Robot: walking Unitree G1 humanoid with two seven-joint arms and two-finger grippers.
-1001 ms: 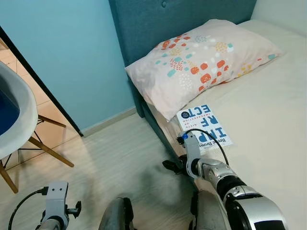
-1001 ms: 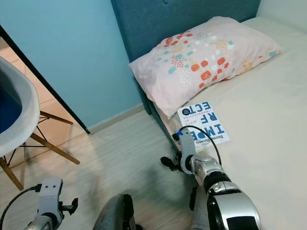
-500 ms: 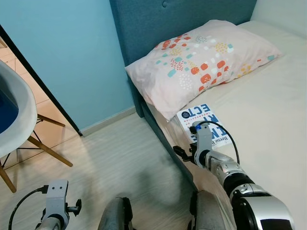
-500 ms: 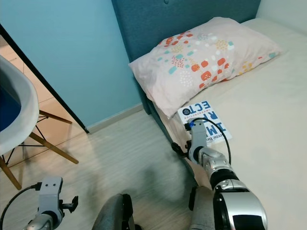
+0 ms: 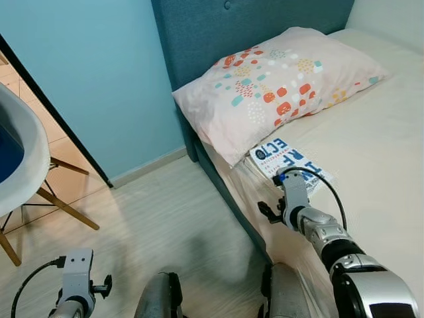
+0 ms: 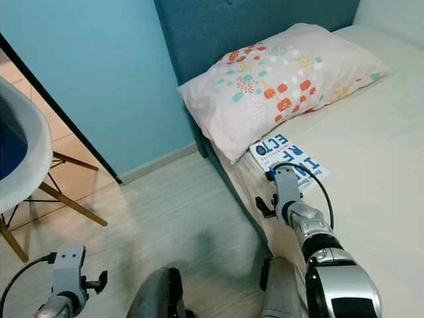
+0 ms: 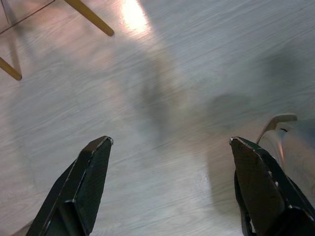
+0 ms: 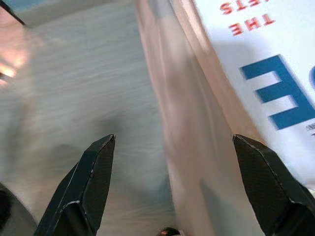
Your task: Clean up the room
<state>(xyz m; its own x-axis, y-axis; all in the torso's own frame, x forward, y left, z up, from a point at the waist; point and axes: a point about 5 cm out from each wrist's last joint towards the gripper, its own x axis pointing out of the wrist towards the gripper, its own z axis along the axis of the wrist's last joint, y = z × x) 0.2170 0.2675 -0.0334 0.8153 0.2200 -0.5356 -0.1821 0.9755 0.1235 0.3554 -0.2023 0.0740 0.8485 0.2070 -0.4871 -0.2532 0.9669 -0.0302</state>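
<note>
A bed (image 5: 377, 152) with a cream sheet and a teal headboard (image 5: 199, 33) stands against a blue wall (image 5: 93, 73), with pale wooden floor (image 5: 159, 218) beside it. A white chair (image 5: 20, 159) on wooden legs stands on the floor well apart from the bed. A patterned pillow (image 5: 278, 86) lies at the head end of the bed, along its near side edge. A white book (image 5: 286, 165) with blue lettering lies on the sheet just below the pillow, close to that same edge. The right end effector (image 8: 172, 182) hangs over the bed's side edge just beside the book, its two black fingers (image 8: 88, 182) spread wide and gripping nothing. The left end effector (image 7: 170, 187) hangs idle above the floor, its fingers likewise spread apart.
</note>
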